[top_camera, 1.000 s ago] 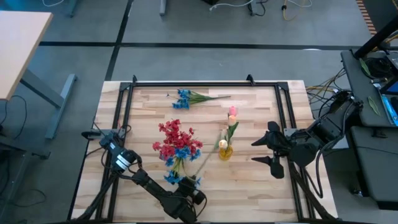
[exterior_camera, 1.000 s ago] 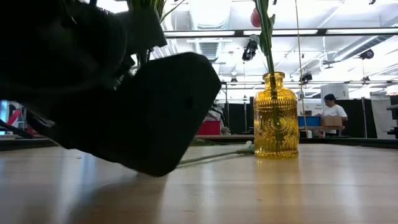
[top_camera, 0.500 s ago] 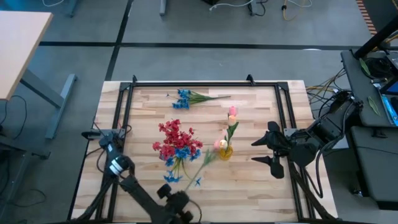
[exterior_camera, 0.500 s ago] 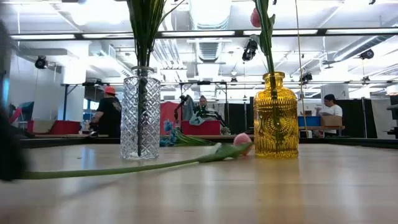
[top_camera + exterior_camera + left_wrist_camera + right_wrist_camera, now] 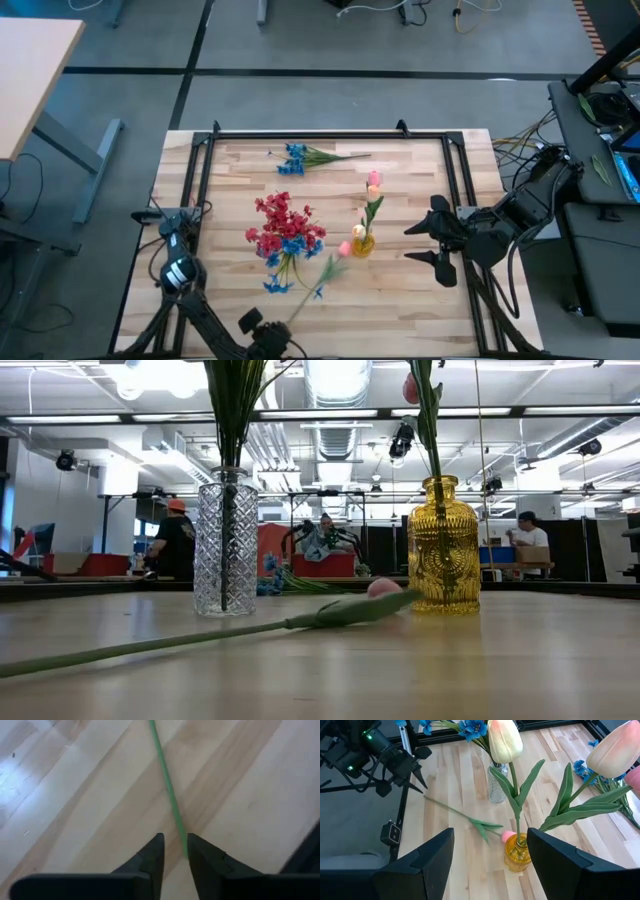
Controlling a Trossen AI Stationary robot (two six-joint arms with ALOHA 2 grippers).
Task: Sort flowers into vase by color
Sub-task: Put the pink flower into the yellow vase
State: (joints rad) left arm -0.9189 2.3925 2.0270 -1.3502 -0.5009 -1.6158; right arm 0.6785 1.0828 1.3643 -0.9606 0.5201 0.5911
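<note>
A pink tulip (image 5: 383, 588) lies flat just beside the yellow vase (image 5: 443, 546), its bud almost touching the glass — stem running out to the left gripper (image 5: 173, 851), whose narrowly parted fingers flank it. The right gripper (image 5: 442, 244) waits wide on the vase's other side.

The pink tulip's stem (image 5: 150, 645) runs off the low view's edge (its end unseen).

arms: dark, jointed | left gripper (image 5: 173, 851): black tapered fingers | cables: black
</note>
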